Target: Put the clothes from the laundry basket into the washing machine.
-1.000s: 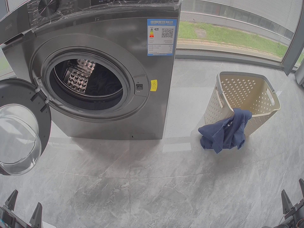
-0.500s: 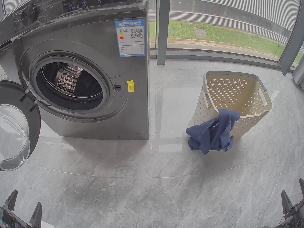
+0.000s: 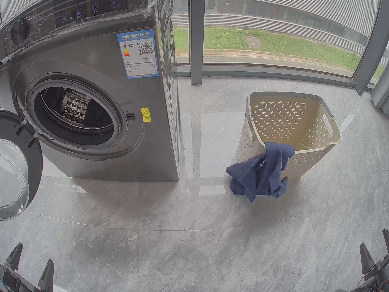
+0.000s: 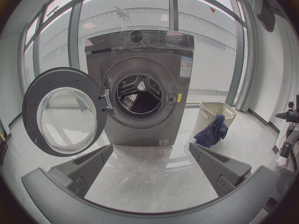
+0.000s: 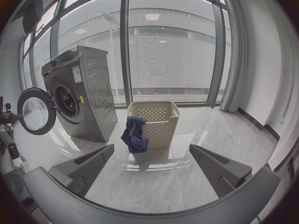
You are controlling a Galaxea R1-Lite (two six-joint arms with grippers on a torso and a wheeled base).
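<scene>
Pincers: left pincer [image 4: 150,147] and right pincer [image 5: 151,147] both spread wide, holding nothing. Ahead and well apart from both, the blue garment [image 3: 259,171] drapes over the laundry basket's [image 3: 291,118] near rim, hanging lengthwise down its outer wall. We judge the right pincer nearer. Farther left stands the washing machine [image 3: 154,142], door [image 3: 16,175] open.

Garment [image 3: 259,171] draped over laundry basket [image 3: 284,94] rim, right of washing machine [image 3: 156,142]
</scene>
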